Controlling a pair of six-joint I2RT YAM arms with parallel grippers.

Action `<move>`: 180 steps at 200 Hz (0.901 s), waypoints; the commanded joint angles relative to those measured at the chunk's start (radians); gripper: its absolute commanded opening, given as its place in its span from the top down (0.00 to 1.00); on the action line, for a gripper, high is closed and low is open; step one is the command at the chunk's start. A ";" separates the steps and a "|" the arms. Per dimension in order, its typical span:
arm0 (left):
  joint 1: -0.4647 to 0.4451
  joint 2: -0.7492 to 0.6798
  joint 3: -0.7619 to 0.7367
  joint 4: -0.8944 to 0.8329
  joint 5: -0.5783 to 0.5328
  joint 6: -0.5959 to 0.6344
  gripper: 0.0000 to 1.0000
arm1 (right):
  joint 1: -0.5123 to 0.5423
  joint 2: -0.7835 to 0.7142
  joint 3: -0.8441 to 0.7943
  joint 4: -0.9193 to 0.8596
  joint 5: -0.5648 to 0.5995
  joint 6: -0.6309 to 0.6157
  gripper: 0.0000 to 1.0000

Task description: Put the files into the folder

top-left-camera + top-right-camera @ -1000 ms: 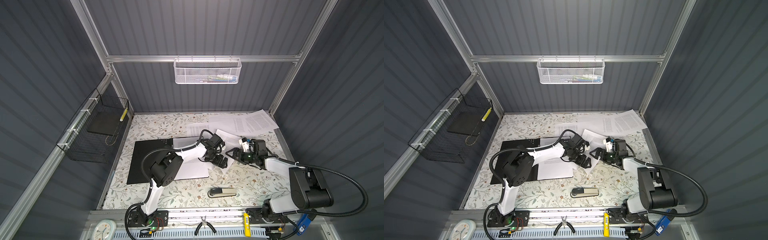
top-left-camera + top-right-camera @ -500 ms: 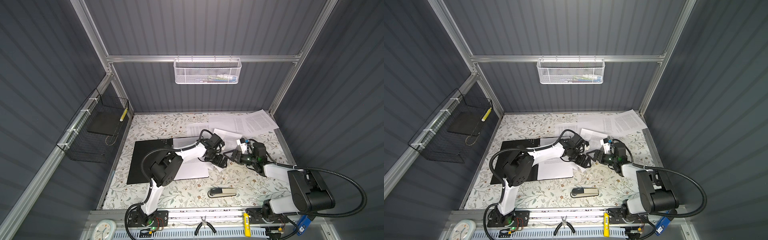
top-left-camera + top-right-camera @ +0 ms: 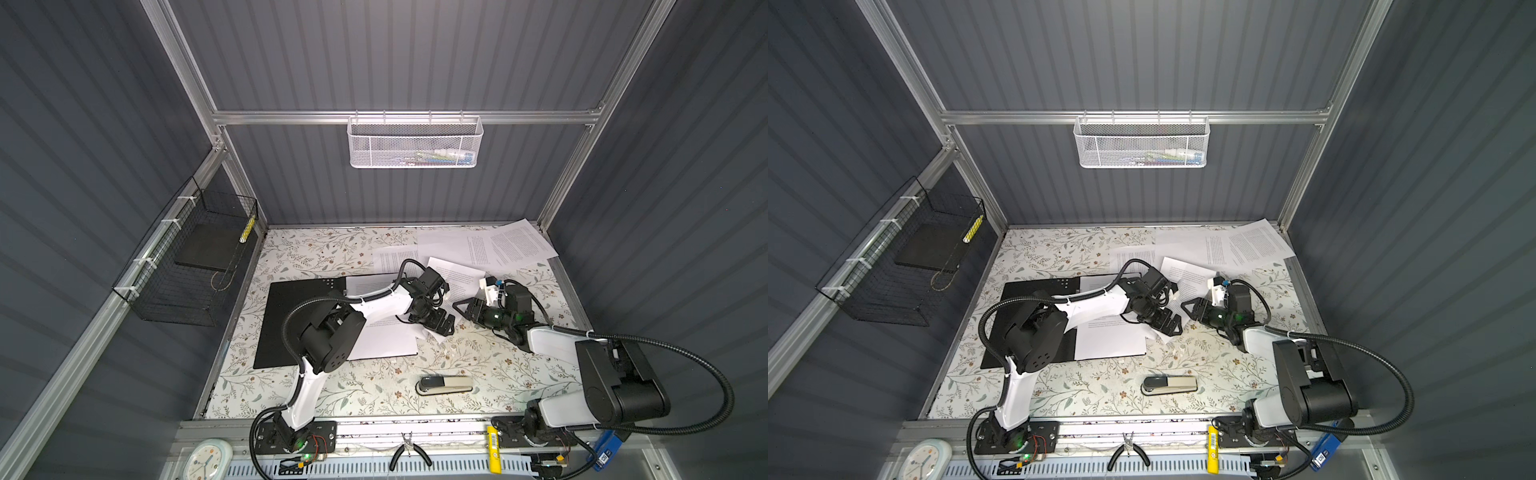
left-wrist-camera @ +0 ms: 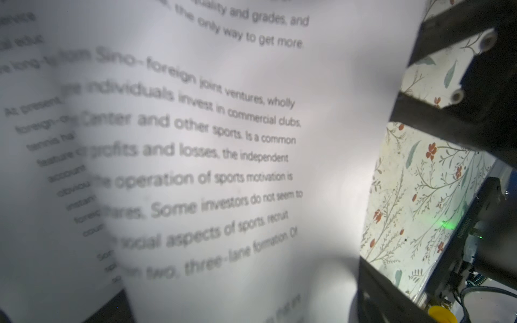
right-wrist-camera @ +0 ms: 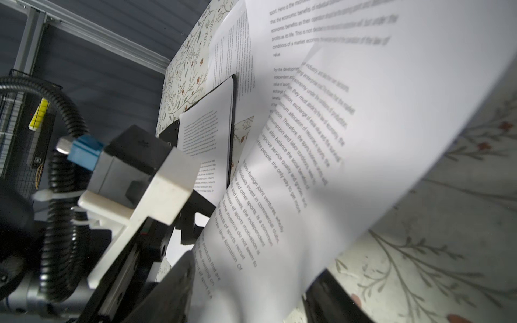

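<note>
The black folder (image 3: 299, 320) lies open at the table's left, with one printed sheet (image 3: 386, 340) on its right half. Its edge also shows in the right wrist view (image 5: 231, 125). Another of the files, a curled sheet (image 3: 457, 276), rises from the table at the centre between my two grippers. My left gripper (image 3: 440, 326) reaches over the folder and stands open at the sheet's near corner. The sheet (image 4: 195, 139) fills the left wrist view. My right gripper (image 3: 457, 306) faces it from the right, jaws apart, with the sheet (image 5: 363, 139) bulging between its fingers (image 5: 167, 288). More files (image 3: 498, 245) lie at the back right.
A stapler (image 3: 444, 384) lies near the front edge. A black wire basket (image 3: 187, 266) holding a dark slab hangs on the left wall. A white mesh basket (image 3: 415, 141) hangs on the back wall. Pliers (image 3: 409, 451) and a clock (image 3: 208, 461) sit on the front rail.
My right gripper has barely moved, but its jaws have narrowed around the curled sheet. The left arm has stayed put.
</note>
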 commanded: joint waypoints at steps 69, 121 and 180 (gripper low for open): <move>0.033 -0.022 -0.008 -0.032 0.086 -0.019 0.01 | 0.035 0.057 -0.054 0.182 0.161 0.140 0.94; 0.043 -0.153 0.038 0.128 0.248 -0.109 0.00 | 0.023 -0.102 0.019 -0.110 0.216 0.038 1.00; 0.090 -0.520 -0.090 0.209 0.088 -0.145 0.00 | -0.006 -0.322 0.252 -0.581 0.216 -0.152 1.00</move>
